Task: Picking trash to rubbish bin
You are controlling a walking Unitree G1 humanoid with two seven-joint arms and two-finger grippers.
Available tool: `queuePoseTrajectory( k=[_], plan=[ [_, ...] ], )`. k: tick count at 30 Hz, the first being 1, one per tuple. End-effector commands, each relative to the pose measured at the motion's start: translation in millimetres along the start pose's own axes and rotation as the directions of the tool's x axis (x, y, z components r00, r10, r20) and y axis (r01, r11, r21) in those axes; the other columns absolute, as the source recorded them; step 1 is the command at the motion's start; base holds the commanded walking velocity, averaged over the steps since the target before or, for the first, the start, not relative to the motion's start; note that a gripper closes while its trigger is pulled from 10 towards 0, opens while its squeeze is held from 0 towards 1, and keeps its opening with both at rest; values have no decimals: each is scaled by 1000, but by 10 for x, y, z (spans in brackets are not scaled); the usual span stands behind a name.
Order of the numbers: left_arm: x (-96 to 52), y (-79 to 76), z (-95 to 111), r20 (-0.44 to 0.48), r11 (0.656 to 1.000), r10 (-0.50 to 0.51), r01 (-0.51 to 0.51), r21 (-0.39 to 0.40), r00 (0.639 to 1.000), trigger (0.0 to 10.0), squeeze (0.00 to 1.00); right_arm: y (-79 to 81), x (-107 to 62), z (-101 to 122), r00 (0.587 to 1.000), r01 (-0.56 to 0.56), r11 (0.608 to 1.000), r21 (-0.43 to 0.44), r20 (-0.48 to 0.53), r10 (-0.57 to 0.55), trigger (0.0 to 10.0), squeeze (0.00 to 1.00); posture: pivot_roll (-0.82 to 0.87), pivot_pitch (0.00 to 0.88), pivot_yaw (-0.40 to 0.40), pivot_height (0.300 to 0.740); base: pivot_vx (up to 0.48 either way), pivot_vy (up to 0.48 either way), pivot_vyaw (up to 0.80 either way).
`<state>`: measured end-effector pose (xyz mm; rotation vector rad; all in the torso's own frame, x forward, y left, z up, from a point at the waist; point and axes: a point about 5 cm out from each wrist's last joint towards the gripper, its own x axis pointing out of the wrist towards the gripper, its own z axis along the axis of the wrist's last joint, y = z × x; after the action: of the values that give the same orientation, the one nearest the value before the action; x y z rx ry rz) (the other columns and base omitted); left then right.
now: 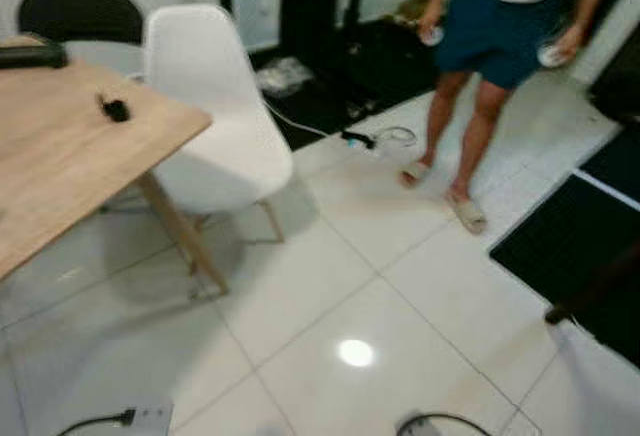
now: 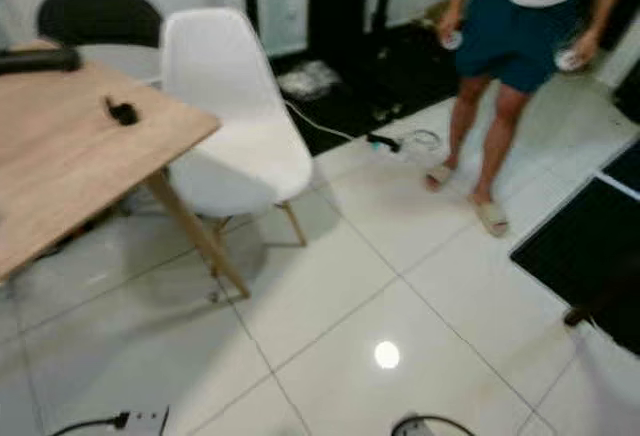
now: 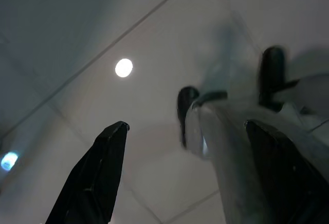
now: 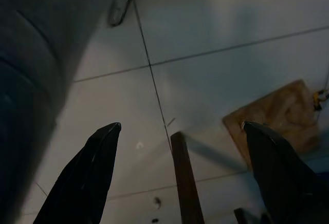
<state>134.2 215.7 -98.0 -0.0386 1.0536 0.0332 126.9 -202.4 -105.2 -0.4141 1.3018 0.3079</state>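
Trash: the likeliest candidate is a crumpled clear plastic wrapper lying on the dark mat behind the white chair; blur prevents certainty, and no rubbish bin can be made out. The wrapper is judged light, soft and crinkly, easily crushed and inclined to slip; a pinch across a bunched fold near its middle would probably hold better than a grip on a loose edge.

Beside the white chair, on the robot's left, stands a wooden table with a small black object on its top. A black chair stands behind the table. Beyond the white chair, on the robot's right, a person stands on the pale tiled floor, something held in each hand. A white cable lies on the tiles between the chair and the person's feet.

Left gripper: hung over bare tiles, jaws spread wide, nothing held. Right gripper: likewise spread wide and empty, above tiles with a dark wooden leg seen between its fingers. Both are well apart from the wrapper.
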Motion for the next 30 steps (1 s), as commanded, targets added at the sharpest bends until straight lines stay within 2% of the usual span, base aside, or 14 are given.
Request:
queuePoseTrajectory(
  k=[1,18,30],
  plan=[
    [-23,3,-124,-38,1000,3,-3,8,999,10000,0,32,4,-15,1000,-10,1000,4,-1,10,10000,0,197,81,-33,740,0,0,-775],
    [-25,3,-133,-35,1000,6,-6,-13,999,10000,0,140,19,141,999,-24,1000,1,22,24,10000,0,206,87,-42,740,0,0,-775],
    [-27,4,-142,-37,1000,3,-4,-19,999,10000,0,0,-1,-10,1000,-11,1000,7,-1,12,10000,0,202,91,-40,740,0,0,-775]
  ],
)
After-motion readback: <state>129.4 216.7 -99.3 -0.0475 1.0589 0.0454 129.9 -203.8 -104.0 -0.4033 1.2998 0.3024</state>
